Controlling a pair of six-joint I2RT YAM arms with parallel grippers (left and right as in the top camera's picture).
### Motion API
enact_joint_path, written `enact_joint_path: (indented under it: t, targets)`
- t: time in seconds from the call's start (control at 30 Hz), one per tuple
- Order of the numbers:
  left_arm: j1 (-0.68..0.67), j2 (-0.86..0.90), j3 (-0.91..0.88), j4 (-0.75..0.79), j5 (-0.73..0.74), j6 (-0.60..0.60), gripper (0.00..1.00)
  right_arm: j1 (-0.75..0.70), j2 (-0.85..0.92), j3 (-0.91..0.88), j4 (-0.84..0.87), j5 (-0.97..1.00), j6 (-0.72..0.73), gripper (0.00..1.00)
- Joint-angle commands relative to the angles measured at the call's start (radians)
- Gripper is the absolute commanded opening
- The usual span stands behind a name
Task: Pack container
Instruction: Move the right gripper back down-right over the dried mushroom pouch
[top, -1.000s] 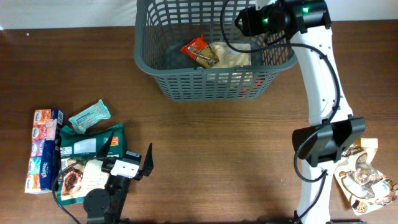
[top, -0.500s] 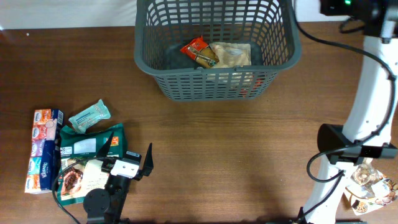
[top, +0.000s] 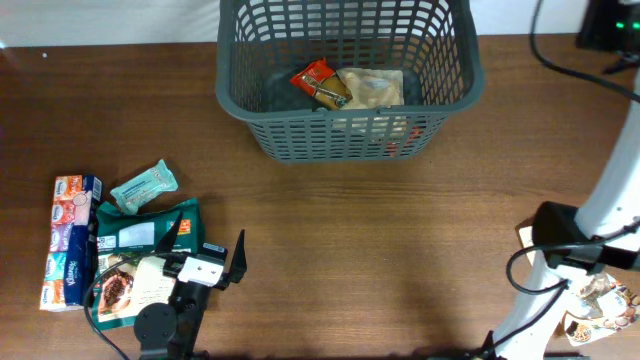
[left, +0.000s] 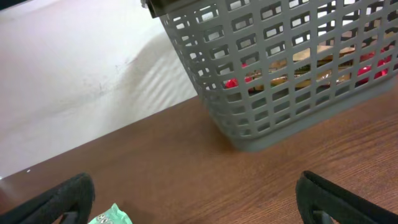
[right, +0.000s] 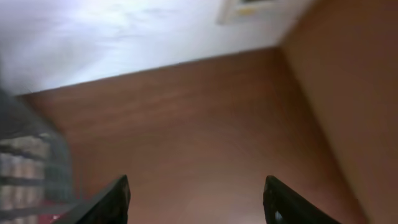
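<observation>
Brown table (top: 350, 230); packets (top: 352, 88) inside container (top: 340, 140)

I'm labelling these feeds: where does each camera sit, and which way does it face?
Overhead: above the table, looking straight down on basket, packets, left arm, right arm.
Left wrist: low over the table, facing the basket's side; left fingers at bottom corners.
Right wrist: blurred, angled at bare table; right fingers at bottom.
Shared: the basket shows in all three.

From overhead we look straight down on the table (top: 350, 230) and basket (top: 345, 135). Our left wrist view sits low, facing the basket's side closely. Our blurred right wrist view tilts over tabletop, basket edge at left.
</observation>
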Motion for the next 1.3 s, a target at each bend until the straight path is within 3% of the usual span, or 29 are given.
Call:
enact_joint_path:
  t: [0.0,0.43,0.67,0.8,0.9,1.27]
  targets:
    - [-0.004,-0.007,-0.002,-0.008,-0.003,-0.010,0.99,-0.058,-0.079,0.011,-0.018,0.001,0.021,0.66]
    - [-0.004,-0.007,-0.002,-0.008,-0.003,-0.010,0.99,-0.104,-0.185,-0.035,-0.091,-0.167,-0.022,0.66]
    - [-0.004,-0.007,-0.002,-0.008,-0.003,-0.010,0.99,-0.104,-0.227,-0.256,-0.091,-0.171,-0.037,0.65]
    - [-0.004,-0.007,-0.002,-0.008,-0.003,-0.010,0.99,-0.111,-0.266,-0.441,-0.091,-0.122,-0.035,0.57]
    - [-0.004,-0.007,-0.002,-0.008,-0.003,-0.010,0.99,-0.129,-0.303,-0.534,-0.090,-0.111,-0.017,0.56]
    - [-0.004,-0.007,-0.002,-0.008,-0.003,-0.010,0.99,-0.194,-0.467,-0.681,-0.091,-0.020,0.093,0.59]
